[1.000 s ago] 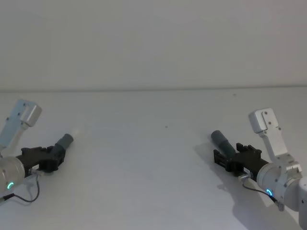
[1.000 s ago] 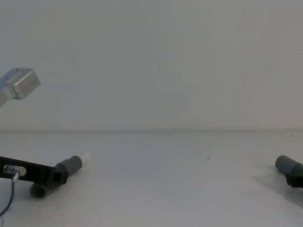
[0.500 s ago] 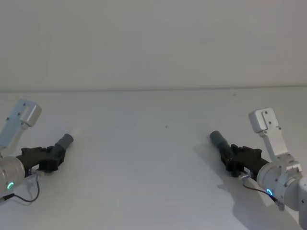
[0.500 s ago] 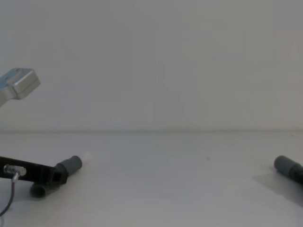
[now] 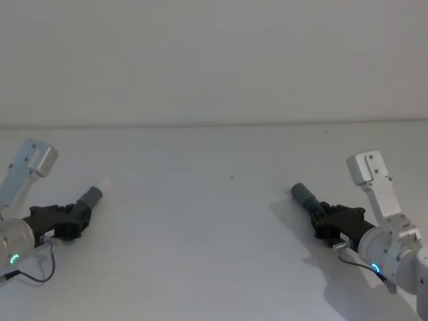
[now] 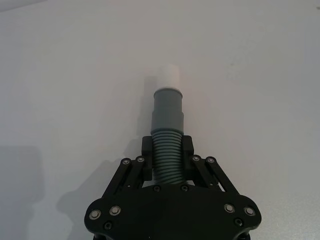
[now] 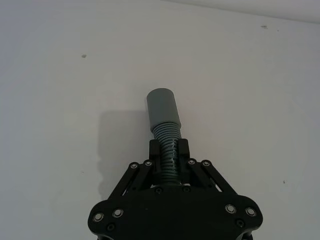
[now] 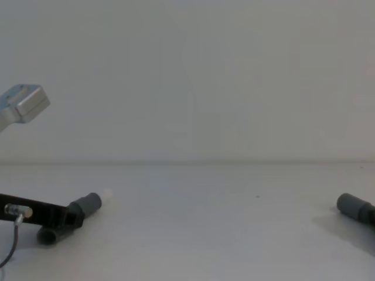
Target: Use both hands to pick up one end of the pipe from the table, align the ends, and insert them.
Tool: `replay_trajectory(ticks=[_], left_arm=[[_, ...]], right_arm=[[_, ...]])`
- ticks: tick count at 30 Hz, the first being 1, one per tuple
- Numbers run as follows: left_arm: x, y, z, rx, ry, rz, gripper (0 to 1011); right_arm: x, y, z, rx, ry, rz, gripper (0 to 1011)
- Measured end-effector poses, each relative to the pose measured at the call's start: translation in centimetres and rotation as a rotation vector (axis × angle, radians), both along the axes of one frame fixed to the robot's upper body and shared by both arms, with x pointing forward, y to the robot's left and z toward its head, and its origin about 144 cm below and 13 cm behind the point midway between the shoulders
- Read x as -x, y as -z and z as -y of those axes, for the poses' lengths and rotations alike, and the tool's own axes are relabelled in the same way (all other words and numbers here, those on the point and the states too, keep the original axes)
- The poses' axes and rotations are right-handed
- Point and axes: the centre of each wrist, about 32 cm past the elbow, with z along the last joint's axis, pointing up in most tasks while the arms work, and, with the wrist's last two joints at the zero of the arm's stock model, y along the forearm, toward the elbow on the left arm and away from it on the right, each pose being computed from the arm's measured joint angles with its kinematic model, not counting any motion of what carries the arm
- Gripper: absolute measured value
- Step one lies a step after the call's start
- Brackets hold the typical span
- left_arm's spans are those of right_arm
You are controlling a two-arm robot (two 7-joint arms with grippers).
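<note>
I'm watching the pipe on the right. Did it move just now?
Yes. The right pipe piece, held by the right hand, crept slightly left, toward the dark speck.

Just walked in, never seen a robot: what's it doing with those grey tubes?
The left pincer is shut on the white-tipped hose piece, and the right pincer is shut on the open-socket hose piece. The two pieces are far apart at opposite sides of the white table, not yet brought together. They look meant to plug into each other.
</note>
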Motion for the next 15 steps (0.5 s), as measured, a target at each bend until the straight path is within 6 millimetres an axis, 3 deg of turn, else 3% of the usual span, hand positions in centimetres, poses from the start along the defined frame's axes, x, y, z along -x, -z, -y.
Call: replay_trajectory(ticks=[15], left_arm=[[-0.04,-0.10,-0.09,0.003,0.019,0.002,301]], right_arm=[[0.00,0.00,0.00,0.000,0.000,0.000,179]])
